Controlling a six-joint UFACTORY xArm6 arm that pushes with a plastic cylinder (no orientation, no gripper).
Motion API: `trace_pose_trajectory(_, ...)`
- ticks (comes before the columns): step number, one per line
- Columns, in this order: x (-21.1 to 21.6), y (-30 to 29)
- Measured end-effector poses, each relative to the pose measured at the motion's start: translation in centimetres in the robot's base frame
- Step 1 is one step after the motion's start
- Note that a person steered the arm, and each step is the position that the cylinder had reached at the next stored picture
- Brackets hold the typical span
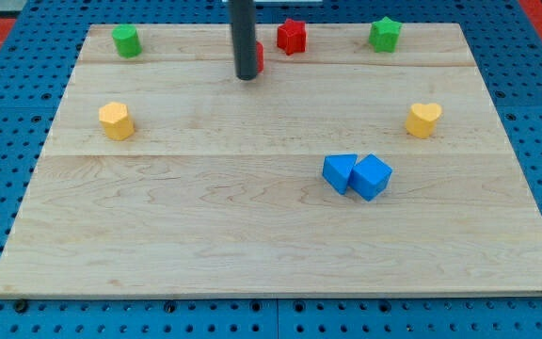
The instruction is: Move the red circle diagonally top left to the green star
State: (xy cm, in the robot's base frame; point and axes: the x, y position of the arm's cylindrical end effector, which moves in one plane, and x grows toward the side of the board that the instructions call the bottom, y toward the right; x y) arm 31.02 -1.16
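While the red circle (258,56) hides almost wholly behind my rod, only a thin red sliver shows on the rod's right edge, so I cannot tell how squarely my tip (247,77) bears on it. Taking the green star (385,34) as my landmark: the circle sits well to the star's left, near the board's top edge, and my tip stands touching or just beside the circle on the side away from the star. A red star-like block (292,36) lies between the circle and the green star, just beside the circle.

That block is the main hazard, I judge. A straight push towards the green star would likely shove the red star along too, or make the circle glance off it and roll away round my tip. The board's top edge (346,25) is close, so a slip upward could send the circle off the wood.

There is no hand to open or close here, only the bare rod.

Well below the green star sit a yellow heart (423,119) and two touching blue blocks (357,174); far left are a green block (126,40) and a yellow block (116,120), all out of harm's way.
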Motion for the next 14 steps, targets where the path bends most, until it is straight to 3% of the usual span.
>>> trace_pose_trajectory(1, 1.8, 12.6)
trace_pose_trajectory(2, -1.0, 26.7)
trace_pose_trajectory(3, -8.1, 30.0)
trace_pose_trajectory(4, -11.9, 28.2)
trace_pose_trajectory(6, -11.1, 16.1)
trace_pose_trajectory(7, -8.5, 10.5)
trace_pose_trajectory(8, -7.4, 12.4)
trace_pose_trajectory(9, -8.8, 14.8)
trace_pose_trajectory(10, -7.6, 20.4)
trace_pose_trajectory(12, -5.3, 15.3)
trace_pose_trajectory(13, -5.4, 16.7)
trace_pose_trajectory(14, -4.2, 9.6)
